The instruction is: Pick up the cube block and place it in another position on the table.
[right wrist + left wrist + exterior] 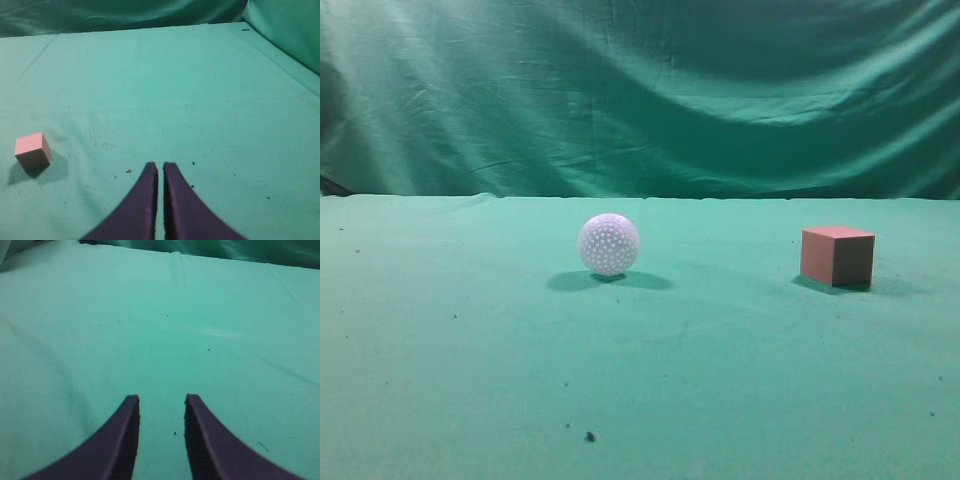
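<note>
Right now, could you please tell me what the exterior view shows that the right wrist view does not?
Only the exterior view shows the white dimpled ball, resting on the table to the left of the cube block, and neither arm appears there. Only the right wrist view shows the right hand, its tips nearly together and holding nothing. Both views share the cube block, the green table and the backdrop curtain.
</note>
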You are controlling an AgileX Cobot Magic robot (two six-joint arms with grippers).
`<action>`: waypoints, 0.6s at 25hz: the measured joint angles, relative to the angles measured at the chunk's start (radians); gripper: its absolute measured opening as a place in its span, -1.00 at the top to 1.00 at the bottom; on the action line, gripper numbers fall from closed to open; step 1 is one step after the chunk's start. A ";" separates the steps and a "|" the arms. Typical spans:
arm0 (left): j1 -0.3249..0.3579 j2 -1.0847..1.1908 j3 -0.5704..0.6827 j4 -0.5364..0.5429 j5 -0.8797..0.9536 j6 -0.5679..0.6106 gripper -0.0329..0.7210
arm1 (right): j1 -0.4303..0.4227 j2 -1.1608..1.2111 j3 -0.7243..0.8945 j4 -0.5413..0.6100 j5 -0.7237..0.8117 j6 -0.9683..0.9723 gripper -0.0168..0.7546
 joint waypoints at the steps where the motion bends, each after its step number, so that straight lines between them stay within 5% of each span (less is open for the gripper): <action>1: 0.000 0.000 0.000 0.000 0.000 0.000 0.22 | 0.000 0.000 0.000 0.000 0.000 0.000 0.96; 15: 0.000 0.000 0.000 0.000 0.000 0.000 0.22 | 0.000 0.000 0.000 0.000 0.000 -0.002 0.96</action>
